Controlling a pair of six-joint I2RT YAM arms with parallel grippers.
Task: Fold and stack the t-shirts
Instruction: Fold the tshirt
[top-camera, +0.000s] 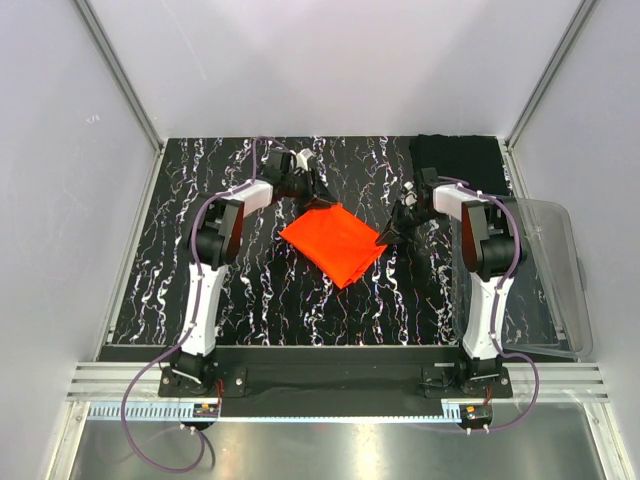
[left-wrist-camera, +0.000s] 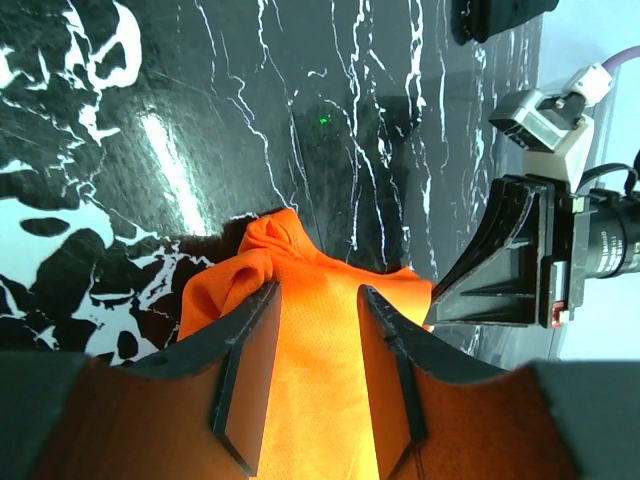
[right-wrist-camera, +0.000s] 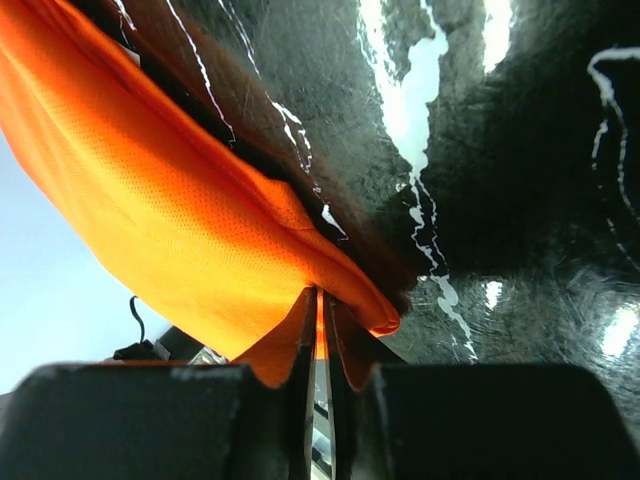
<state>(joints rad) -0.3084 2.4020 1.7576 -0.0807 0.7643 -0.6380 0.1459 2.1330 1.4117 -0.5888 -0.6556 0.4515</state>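
While the orange-red t-shirt (top-camera: 333, 243) lies folded as a diamond near the middle of the table (top-camera: 250, 290), both arms work at its corners. L side: the left gripper (left-wrist-camera: 318, 300) is over the far-left corner, fingers partway apart. Cloth lies between and under them, w/ a bunched fold just past the tips (nothing looks pinched). R side: the right gripper (right-wrist-camera: 320, 300) is at the right corner, fingers nearly together w/ a thin orange edge clamped between them. In the far-right corner sits the black t-shirt (top-camera: 458, 160), well apart. Along the right edge stands the clear plastic bin (top-camera: 545, 270). Bare marbled surface runs from the shirt to the near and left edges.
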